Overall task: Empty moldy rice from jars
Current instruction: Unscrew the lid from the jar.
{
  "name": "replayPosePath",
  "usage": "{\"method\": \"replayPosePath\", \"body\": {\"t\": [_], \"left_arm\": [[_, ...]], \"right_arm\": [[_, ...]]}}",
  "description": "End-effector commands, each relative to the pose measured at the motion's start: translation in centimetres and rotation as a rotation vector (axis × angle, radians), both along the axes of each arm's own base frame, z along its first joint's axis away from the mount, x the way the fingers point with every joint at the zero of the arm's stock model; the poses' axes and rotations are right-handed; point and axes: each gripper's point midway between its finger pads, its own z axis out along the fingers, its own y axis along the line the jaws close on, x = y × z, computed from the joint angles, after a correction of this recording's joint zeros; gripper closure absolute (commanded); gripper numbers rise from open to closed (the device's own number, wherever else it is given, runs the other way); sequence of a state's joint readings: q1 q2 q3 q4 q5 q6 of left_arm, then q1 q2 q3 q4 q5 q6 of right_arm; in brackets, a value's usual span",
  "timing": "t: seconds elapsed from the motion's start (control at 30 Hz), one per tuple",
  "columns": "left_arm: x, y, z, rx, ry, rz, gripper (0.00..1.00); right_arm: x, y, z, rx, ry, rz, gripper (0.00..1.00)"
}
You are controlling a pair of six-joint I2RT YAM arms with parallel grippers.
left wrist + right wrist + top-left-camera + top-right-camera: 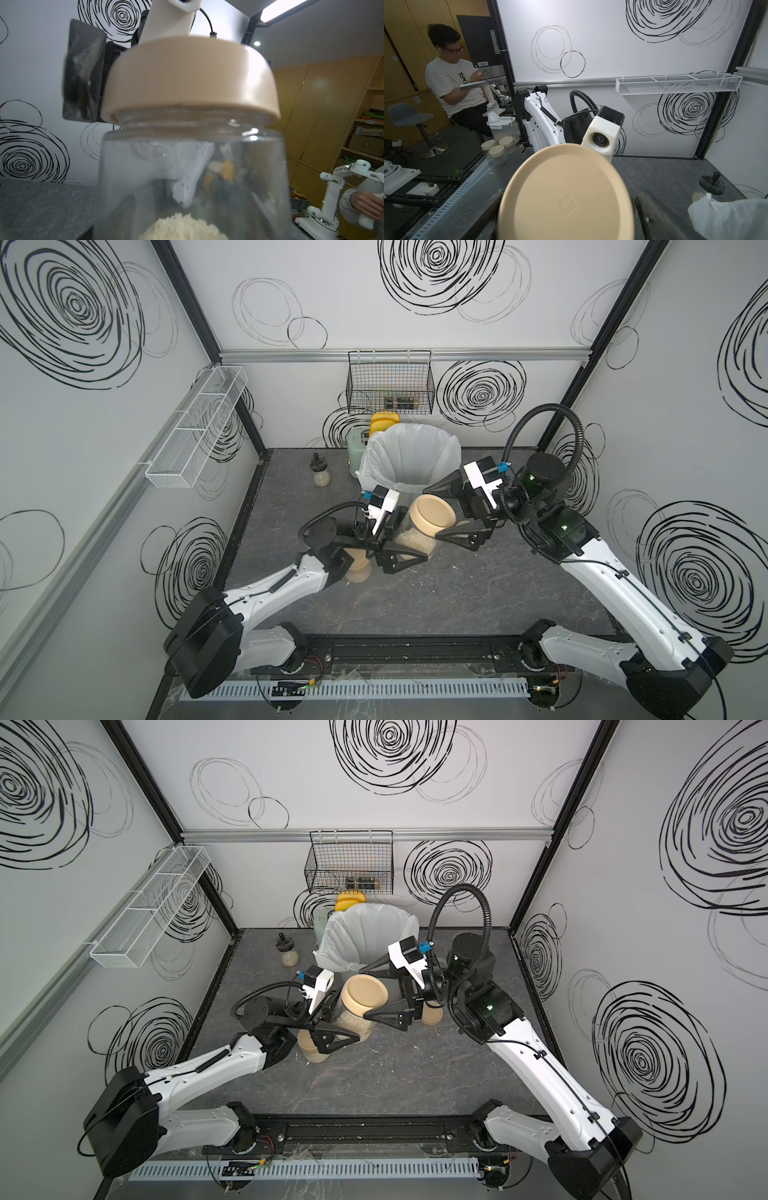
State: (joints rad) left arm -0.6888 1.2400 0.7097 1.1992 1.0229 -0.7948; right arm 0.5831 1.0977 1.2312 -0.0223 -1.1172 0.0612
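Rice (182, 226) sits low in the jar (193, 166), lid (432, 512) on, just in front of the bin (390, 460). Left hand (415, 537) is clamped on the jar body. Right hand (430, 513) is wide open, straddling the lid, gripping nothing. Risk: an off-centre close or the twist spins the jar in the left grip; it slips and rice spills on the surface (415, 605).

Before the bin (399, 456), the held jar (417, 542), the left gripper (409, 535) and the right gripper (431, 513) block the way. A second jar (358, 572) stands further out. Farther from the bin, the table (436, 605) lies bare.
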Motion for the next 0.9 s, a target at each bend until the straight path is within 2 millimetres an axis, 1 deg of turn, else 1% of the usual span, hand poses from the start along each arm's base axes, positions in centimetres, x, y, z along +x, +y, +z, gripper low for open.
{"method": "replayPosePath", "body": {"t": [0.0,0.33,0.6,0.87], "left_arm": [[-2.6,1.8,4.1,-0.140,-0.191,0.007,0.42],[-2.5,1.8,4.2,-0.140,-0.197,0.019,0.42],[-2.1,2.0,4.1,-0.139,-0.199,0.041,0.43],[-1.6,2.4,4.3,-0.142,-0.202,0.071,0.43]], "right_arm": [[1.3,-0.3,-0.6,-0.010,-0.007,-0.071,0.02],[1.5,-0.7,-0.7,-0.011,-0.002,-0.090,0.02],[1.7,-1.4,-0.8,-0.008,0.002,-0.123,0.02],[1.8,-1.7,-1.2,-0.017,0.015,-0.132,0.02]]}}
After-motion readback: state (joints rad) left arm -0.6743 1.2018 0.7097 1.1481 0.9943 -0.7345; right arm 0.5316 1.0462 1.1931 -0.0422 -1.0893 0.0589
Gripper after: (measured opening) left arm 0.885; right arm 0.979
